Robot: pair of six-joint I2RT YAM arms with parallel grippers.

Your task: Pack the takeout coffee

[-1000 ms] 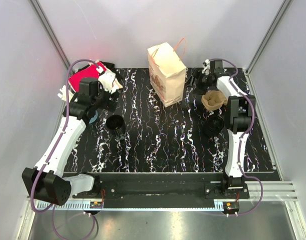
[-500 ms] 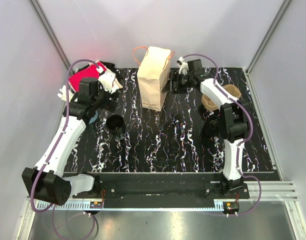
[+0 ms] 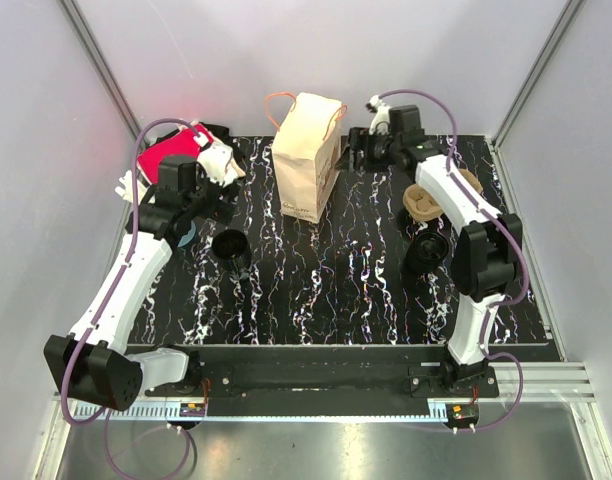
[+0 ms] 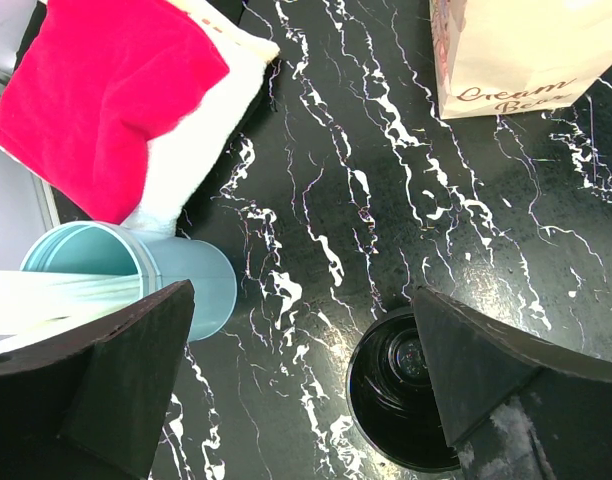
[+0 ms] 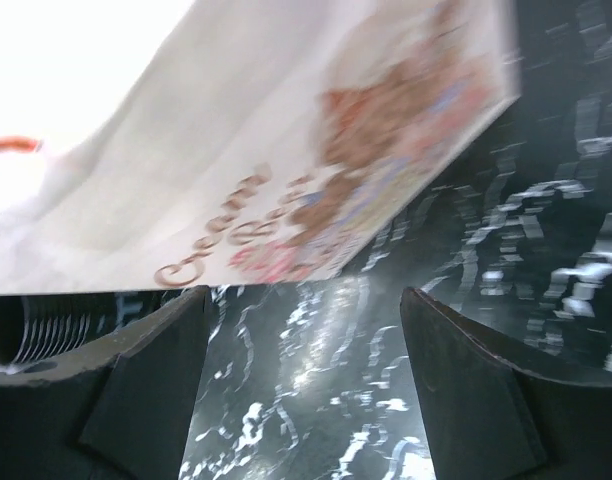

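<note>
A cream paper bag with orange handles stands at the back middle of the table; its printed side fills the top of the right wrist view. My right gripper hovers just right of the bag, open, with only table between its fingers. A black cup stands open on the left of the table. My left gripper hangs above and behind it, open and empty; the cup shows by its right finger.
A light blue cup lies on its side next to a red and white plush cloth at the back left. On the right are a brown cardboard cup carrier and a black lid.
The right gripper moved a little left and rose beside the bag; the bag slid left and turned. The left arm has not moved.
</note>
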